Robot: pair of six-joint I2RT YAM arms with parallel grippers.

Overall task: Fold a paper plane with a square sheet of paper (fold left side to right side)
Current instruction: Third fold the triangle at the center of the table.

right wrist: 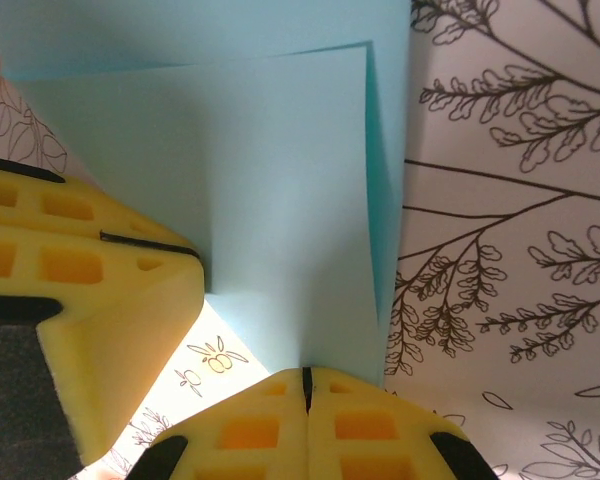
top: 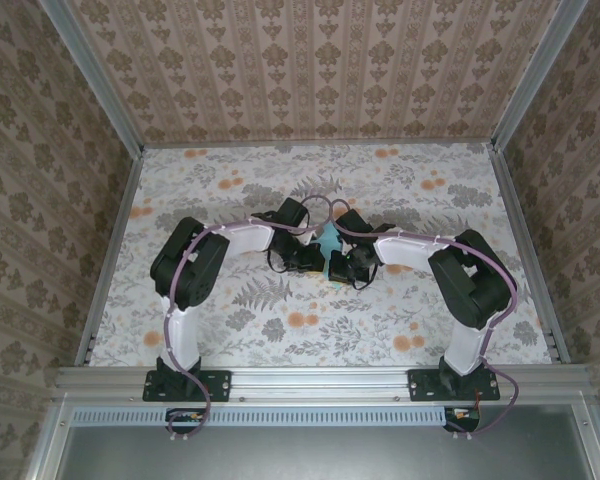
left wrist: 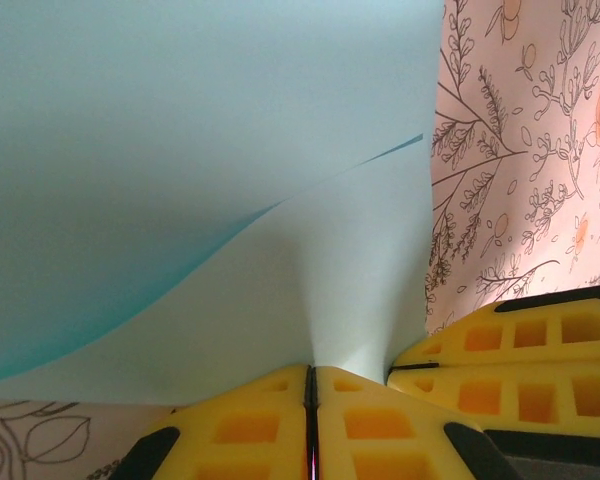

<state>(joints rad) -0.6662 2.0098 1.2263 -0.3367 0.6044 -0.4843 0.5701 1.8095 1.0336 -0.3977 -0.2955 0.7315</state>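
At mid-frame, paper (top: 328, 241) is clamped by left tool (left wrist: 311, 382) and right tool (right wrist: 306, 384); edges should be matched before creasing.

Light-blue sheet of paper (top: 328, 242), partly folded, near the middle of the table (top: 240, 330).
Plain and unmarked, it lay doubled: one layer bowed up and over the other, their straight edges not quite aligned.

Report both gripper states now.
Left gripper: shut on the light-blue paper.
Right gripper: shut on the light-blue paper too.
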